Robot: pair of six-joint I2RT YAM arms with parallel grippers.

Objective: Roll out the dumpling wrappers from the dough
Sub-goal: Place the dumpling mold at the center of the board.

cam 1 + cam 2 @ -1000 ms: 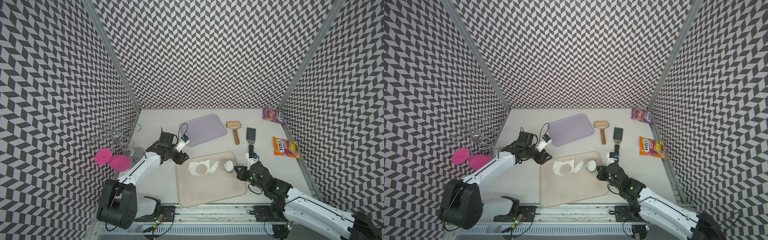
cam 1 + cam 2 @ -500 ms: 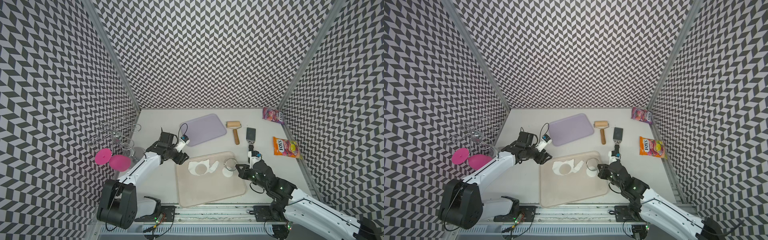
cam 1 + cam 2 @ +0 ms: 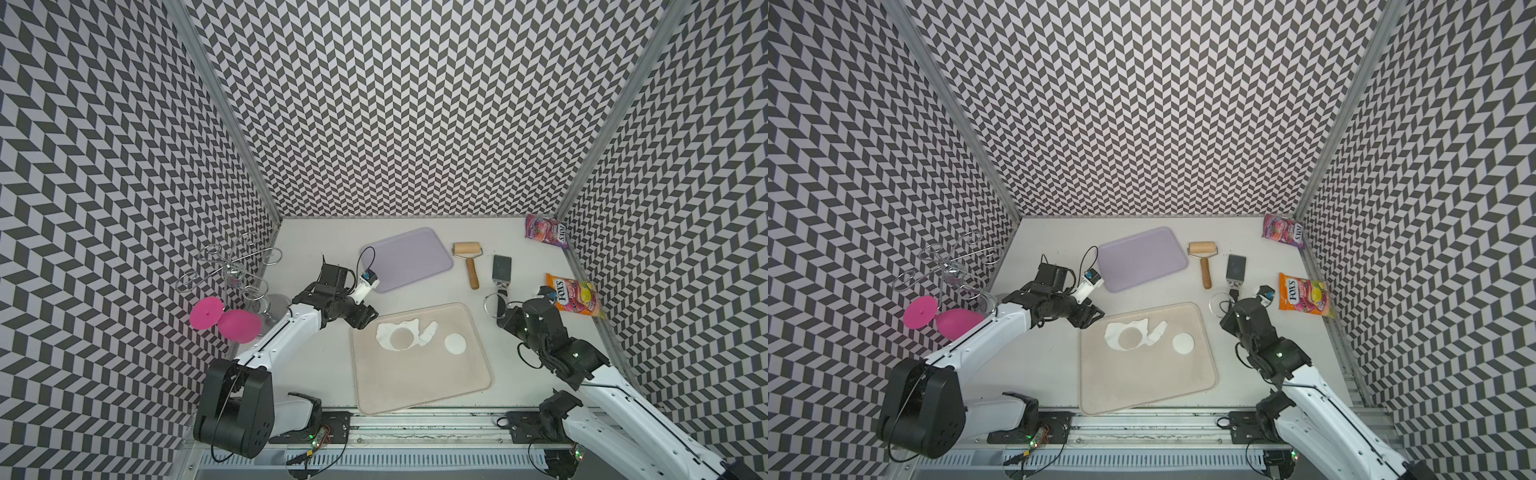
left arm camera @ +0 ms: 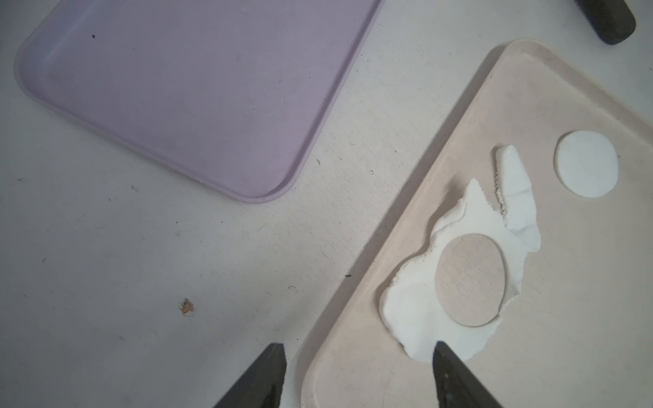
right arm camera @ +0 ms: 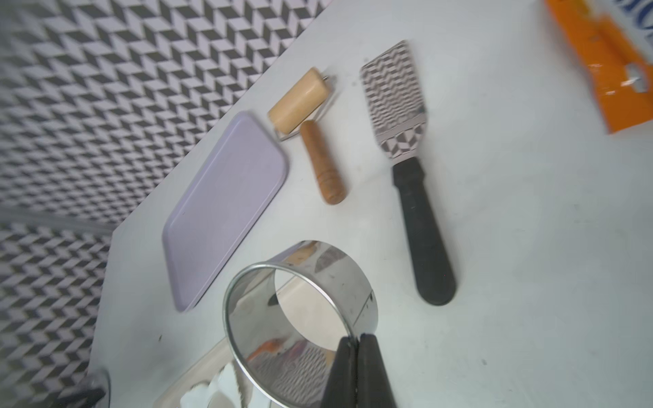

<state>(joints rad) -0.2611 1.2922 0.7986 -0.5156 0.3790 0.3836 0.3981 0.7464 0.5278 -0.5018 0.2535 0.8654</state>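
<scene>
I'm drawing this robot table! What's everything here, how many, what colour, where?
beige plastic tray: one, beige, front middle.
ragged dough sheet with hole: one, white, on beige tray.
small round dough wrapper: one, white, same tray.
purple plastic tray: one, lilac, behind beige tray.
wooden roller: one, tan, beside purple tray.
black-handled metal spatula: one, silver, beside roller.
steel ring cutter: one, silver, in right gripper.
candy bags: two, purple, orange, right edge.
wire rack: one, silver, left edge.
round discs: two, pink, beside rack.
left gripper: one, black, open, near dough sheet.
right gripper: one, black, shut on ring cutter.
</scene>
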